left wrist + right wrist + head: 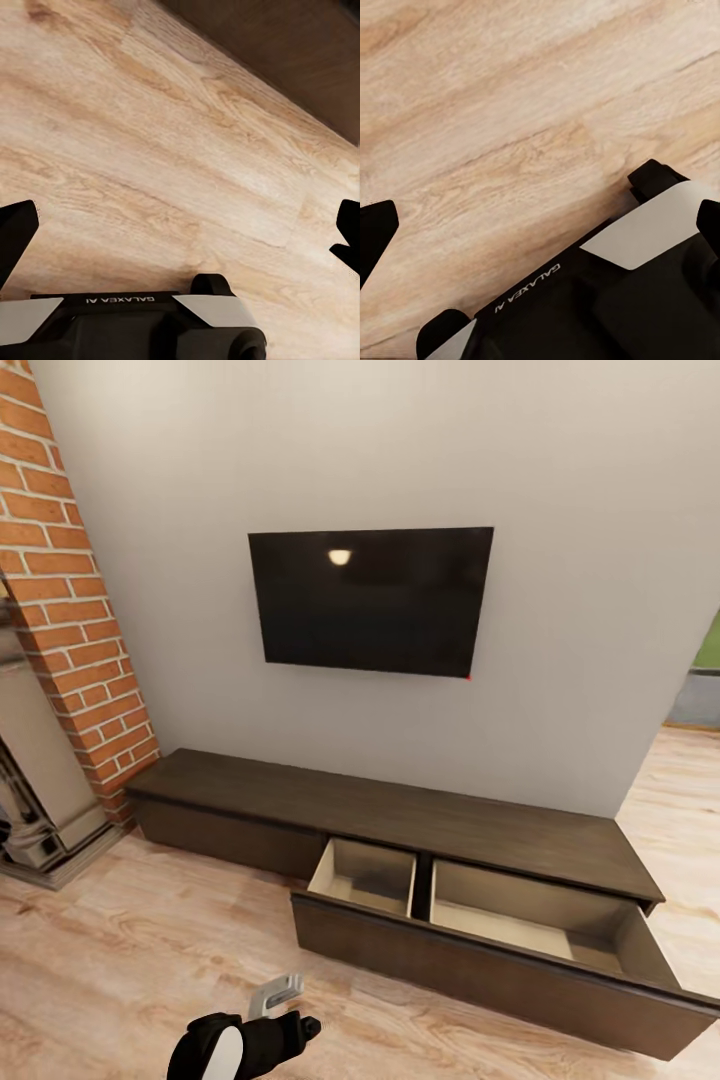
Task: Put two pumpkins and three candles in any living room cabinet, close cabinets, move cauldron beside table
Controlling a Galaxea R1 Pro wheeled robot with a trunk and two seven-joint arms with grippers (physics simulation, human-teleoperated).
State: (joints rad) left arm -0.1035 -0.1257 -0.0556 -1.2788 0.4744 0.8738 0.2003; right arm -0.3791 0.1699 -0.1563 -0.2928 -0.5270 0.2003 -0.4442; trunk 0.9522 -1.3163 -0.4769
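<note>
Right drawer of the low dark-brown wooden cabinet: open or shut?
Open. The drawer is pulled out from the cabinet, baring two pale compartments.

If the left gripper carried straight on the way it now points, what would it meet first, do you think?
Most likely the wooden floor: the left gripper is open, holds nothing, and planks lie ahead of it. The dark cabinet sits off to one side, though depth is unclear.
</note>
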